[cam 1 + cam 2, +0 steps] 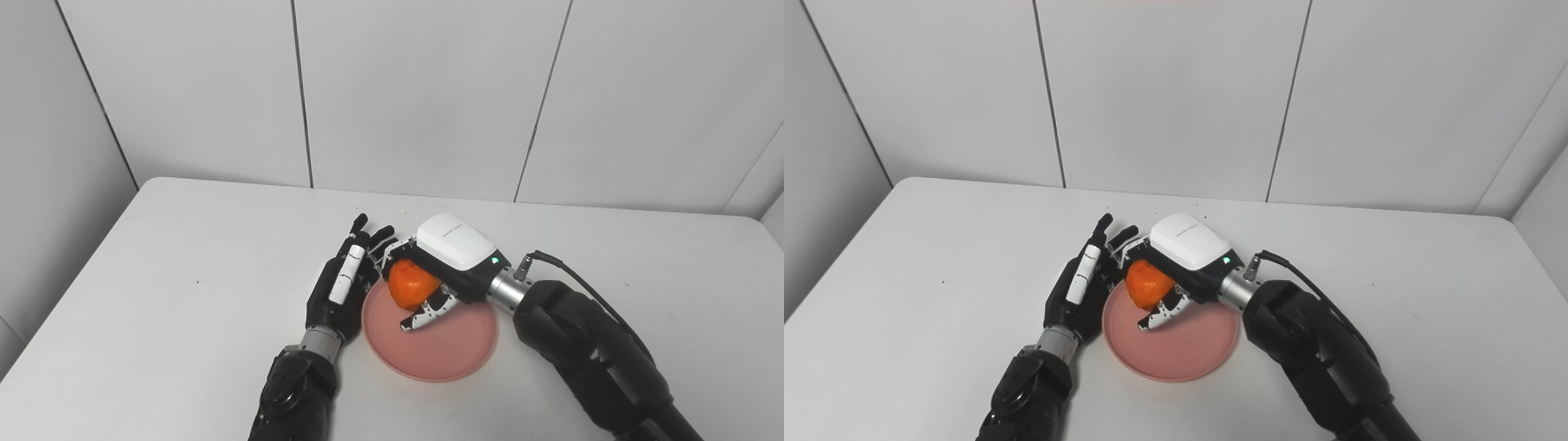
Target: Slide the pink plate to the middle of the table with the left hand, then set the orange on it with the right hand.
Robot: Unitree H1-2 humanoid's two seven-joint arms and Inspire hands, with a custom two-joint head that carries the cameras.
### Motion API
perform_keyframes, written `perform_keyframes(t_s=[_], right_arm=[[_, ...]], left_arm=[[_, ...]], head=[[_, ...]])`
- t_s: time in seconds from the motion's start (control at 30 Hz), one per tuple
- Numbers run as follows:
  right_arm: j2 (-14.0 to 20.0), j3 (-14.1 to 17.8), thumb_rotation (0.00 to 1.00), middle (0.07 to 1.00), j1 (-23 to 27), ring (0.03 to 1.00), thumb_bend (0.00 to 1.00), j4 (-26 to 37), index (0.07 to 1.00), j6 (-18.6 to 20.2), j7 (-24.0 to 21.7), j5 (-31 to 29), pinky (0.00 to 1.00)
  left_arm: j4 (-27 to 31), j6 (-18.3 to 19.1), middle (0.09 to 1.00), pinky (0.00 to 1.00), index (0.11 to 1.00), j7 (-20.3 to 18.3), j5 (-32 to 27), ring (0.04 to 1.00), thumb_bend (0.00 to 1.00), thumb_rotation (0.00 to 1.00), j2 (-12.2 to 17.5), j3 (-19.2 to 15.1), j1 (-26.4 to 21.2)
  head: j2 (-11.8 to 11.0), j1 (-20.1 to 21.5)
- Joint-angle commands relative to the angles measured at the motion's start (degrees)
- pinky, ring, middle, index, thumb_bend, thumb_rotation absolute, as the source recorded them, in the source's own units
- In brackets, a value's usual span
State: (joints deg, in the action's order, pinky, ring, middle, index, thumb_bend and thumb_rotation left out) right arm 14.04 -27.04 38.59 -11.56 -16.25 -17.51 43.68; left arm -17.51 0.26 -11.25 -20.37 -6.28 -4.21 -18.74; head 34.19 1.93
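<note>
Holding the orange (411, 285) in my right hand (450, 260), I had my fingers curled around the fruit from above and my thumb (429, 313) reaching under it. The orange hung over the far left part of the pink plate (441, 349); whether it touched the plate I could not tell. The plate lay flat on the white table (184, 306), close to the middle and toward the near edge. My left hand (343, 288) held nothing, its fingers stretched out straight and a little apart (pointing toward the wall), standing on edge just beside the plate's left rim. Its fingertips (361, 220) sat near the knuckles of my right hand.
</note>
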Motion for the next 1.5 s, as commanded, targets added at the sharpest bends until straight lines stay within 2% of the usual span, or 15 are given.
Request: perform_keyframes(t_s=[0.0, 0.47, 0.6, 0.77, 0.9, 0.97, 1.0, 1.07, 1.13, 1.2, 1.23, 1.27, 1.33, 1.37, 1.47], right_arm=[[0.3, 0.4, 0.01, 0.486, 4.0, 0.406, 0.52, 0.6, 0.494, -2.0, 0.2, -1.1, 0.35], [0.6, -1.8, 0.01, 0.479, 3.7, 0.335, 0.53, -3.9, 0.494, -3.2, 1.5, 0.0, 0.27], [0.6, -2.1, 0.01, 0.482, 3.3, 0.362, 0.52, -4.0, 0.494, -2.8, 1.8, 0.5, 0.30], [1.0, -2.4, 0.01, 0.482, 3.1, 0.360, 0.52, -4.0, 0.494, -2.2, 0.8, 1.0, 0.30], [1.2, -2.3, 0.01, 0.486, 3.1, 0.404, 0.52, -3.7, 0.494, -1.1, -0.4, 0.6, 0.34], [1.3, -2.1, 0.13, 0.517, 3.0, 0.426, 0.51, -3.2, 0.497, 0.1, -1.5, 0.6, 0.36], [1.3, -1.9, 0.38, 0.530, 3.0, 0.438, 0.61, -2.9, 0.604, 0.9, -2.2, 0.7, 0.37], [1.3, -1.8, 0.55, 0.547, 2.8, 0.457, 0.67, -2.5, 0.659, 1.8, -3.0, 0.9, 0.38], [1.4, -1.8, 0.63, 0.555, 2.7, 0.465, 0.70, -2.3, 0.673, 2.2, -3.4, 1.2, 0.39], [1.5, -1.8, 0.66, 0.561, 2.6, 0.472, 0.71, -2.1, 0.677, 2.7, -3.8, 1.8, 0.39], [1.6, -2.0, 0.73, 0.588, 2.6, 0.503, 0.74, -1.8, 0.697, 3.3, -4.1, 2.6, 0.41], [1.7, -2.1, 0.87, 0.600, 2.5, 0.519, 0.81, -1.4, 0.717, 4.2, -4.2, 3.8, 0.42], [1.7, -2.2, 0.95, 0.602, 2.3, 0.523, 0.85, -1.0, 0.724, 5.4, -4.3, 5.1, 0.42], [1.7, -2.1, 0.98, 0.618, 2.2, 0.536, 0.91, -0.9, 0.734, 6.0, -4.4, 5.4, 0.43], [1.6, -2.0, 1.00, 0.649, 2.1, 0.573, 0.96, -0.4, 0.743, 7.0, -4.9, 6.1, 0.46]], left_arm=[[-2.9, 0.6, 0.840, 0.86, 0.971, -0.7, -0.2, 0.851, 0.80, 0.62, 0.5, -0.2, 2.8], [-4.0, -0.1, 0.865, 0.85, 0.967, -1.9, -1.3, 0.869, 0.79, 0.63, 0.3, -0.3, 1.8], [-3.3, 0.8, 0.845, 0.82, 0.965, -1.4, -1.0, 0.852, 0.80, 0.65, 0.4, -0.2, 1.9], [-3.2, 1.2, 0.833, 0.85, 0.959, -1.3, -1.2, 0.854, 0.80, 0.65, 0.4, -0.5, 2.0], [-3.6, 0.8, 0.825, 0.84, 0.957, -1.2, -0.9, 0.842, 0.80, 0.66, 0.3, -0.5, 1.9], [-3.4, 0.8, 0.808, 0.83, 0.951, -1.3, -0.8, 0.825, 0.80, 0.67, 0.3, -0.3, 2.0], [-3.4, 0.8, 0.816, 0.82, 0.953, -1.3, -0.8, 0.827, 0.80, 0.69, 0.3, -0.3, 2.0], [-3.3, 1.0, 0.817, 0.82, 0.947, -1.3, -1.1, 0.816, 0.81, 0.70, 0.2, -0.4, 2.1], [-3.1, 1.3, 0.818, 0.83, 0.940, -1.1, -1.3, 0.810, 0.82, 0.70, 0.1, -0.6, 2.1], [-3.0, 1.5, 0.820, 0.84, 0.937, -1.1, -1.3, 0.807, 0.83, 0.70, 0.1, -0.6, 2.1], [-3.0, 1.4, 0.825, 0.83, 0.939, -1.1, -1.2, 0.807, 0.82, 0.70, 0.2, -0.5, 2.1], [-2.9, 1.5, 0.824, 0.83, 0.937, -1.1, -1.2, 0.808, 0.82, 0.70, 0.2, -0.6, 2.1], [-2.8, 1.6, 0.823, 0.83, 0.936, -1.1, -1.3, 0.809, 0.82, 0.70, 0.2, -0.6, 2.2], [-2.8, 1.6, 0.821, 0.83, 0.934, -1.1, -1.2, 0.809, 0.82, 0.69, 0.2, -0.6, 2.2], [-2.9, 1.4, 0.819, 0.83, 0.935, -1.3, -1.2, 0.813, 0.82, 0.70, 0.3, -0.5, 2.2]], head=[[-0.1, 0.0], [0.7, 0.3], [1.0, 0.5], [1.0, 0.5], [1.1, 0.8], [1.1, 0.7], [1.1, 0.7], [1.1, 0.7], [1.1, 0.7], [1.2, 0.7], [1.2, 0.7], [1.2, 0.6], [1.2, 0.6], [1.2, 0.6], [1.2, 0.7]])
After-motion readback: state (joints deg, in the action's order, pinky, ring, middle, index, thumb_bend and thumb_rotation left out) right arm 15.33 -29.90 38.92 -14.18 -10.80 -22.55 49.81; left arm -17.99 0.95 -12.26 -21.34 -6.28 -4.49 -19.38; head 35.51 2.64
